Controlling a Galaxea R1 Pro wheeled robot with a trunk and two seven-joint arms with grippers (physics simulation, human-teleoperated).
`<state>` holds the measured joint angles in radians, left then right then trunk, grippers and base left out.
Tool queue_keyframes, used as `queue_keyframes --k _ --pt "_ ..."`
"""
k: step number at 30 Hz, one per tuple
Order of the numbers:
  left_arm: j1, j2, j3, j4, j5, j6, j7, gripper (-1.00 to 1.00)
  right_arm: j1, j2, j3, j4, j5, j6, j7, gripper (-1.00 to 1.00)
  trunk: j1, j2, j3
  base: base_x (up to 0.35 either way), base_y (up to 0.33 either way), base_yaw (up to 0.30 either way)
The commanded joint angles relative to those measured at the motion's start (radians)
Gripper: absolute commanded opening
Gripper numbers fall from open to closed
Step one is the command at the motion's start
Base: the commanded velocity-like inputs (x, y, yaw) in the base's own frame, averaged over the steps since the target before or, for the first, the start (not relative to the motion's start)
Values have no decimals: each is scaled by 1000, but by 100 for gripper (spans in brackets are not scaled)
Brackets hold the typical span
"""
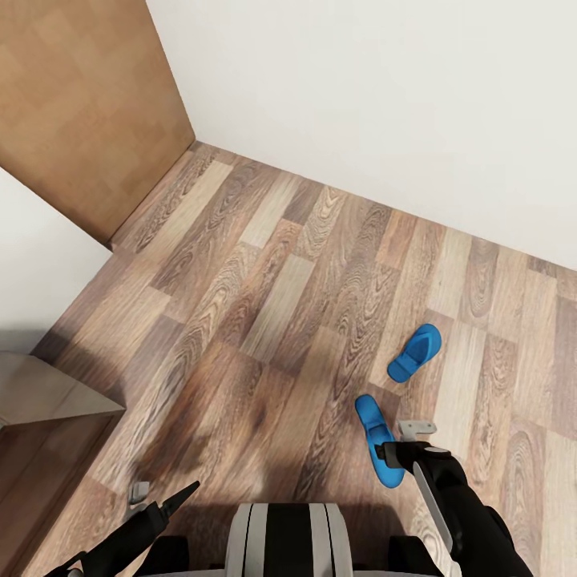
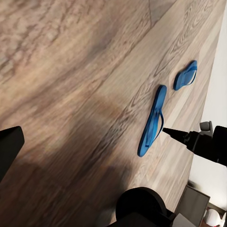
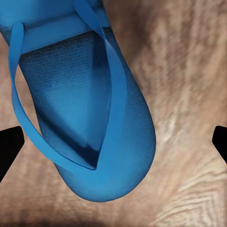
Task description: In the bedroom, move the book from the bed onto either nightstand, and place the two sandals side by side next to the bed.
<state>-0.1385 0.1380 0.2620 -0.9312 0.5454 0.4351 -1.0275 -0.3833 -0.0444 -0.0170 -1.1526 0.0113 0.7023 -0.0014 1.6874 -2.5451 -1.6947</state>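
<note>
Two bright blue sandals lie apart on the wood floor. The far sandal point(image 1: 414, 353) point(image 2: 185, 75) rests near the white wall. The near sandal point(image 1: 377, 437) point(image 2: 152, 122) point(image 3: 90, 118) lies sole down, straps up. My right gripper point(image 1: 403, 442) point(image 3: 113, 146) hovers open just above the near sandal's toe end, with one dark fingertip point(image 3: 9, 146) on either side of it and touching nothing. My left gripper point(image 1: 164, 497) hangs open and empty low over bare floor at the left. The pale bed corner point(image 1: 48, 393) shows at the left edge. The book and nightstands are out of view.
A brown door point(image 1: 80, 104) stands at the far left, meeting a white wall point(image 1: 385, 96) that runs behind the sandals. My own base point(image 1: 288, 537) is at the bottom. Wood floor point(image 1: 264, 304) stretches between the bed corner and the sandals.
</note>
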Motion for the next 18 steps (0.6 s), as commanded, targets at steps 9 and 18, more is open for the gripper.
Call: queue_keyframes --k 9,18 --pt "0 0 0 0 5 10 -2 100 0 0 2 -1 1 5 0 100 0 0 0 0 -11 0" --pt "0 0 0 0 5 9 -2 100 0 0 4 -1 1 3 0 100 0 0 0 0 -4 0"
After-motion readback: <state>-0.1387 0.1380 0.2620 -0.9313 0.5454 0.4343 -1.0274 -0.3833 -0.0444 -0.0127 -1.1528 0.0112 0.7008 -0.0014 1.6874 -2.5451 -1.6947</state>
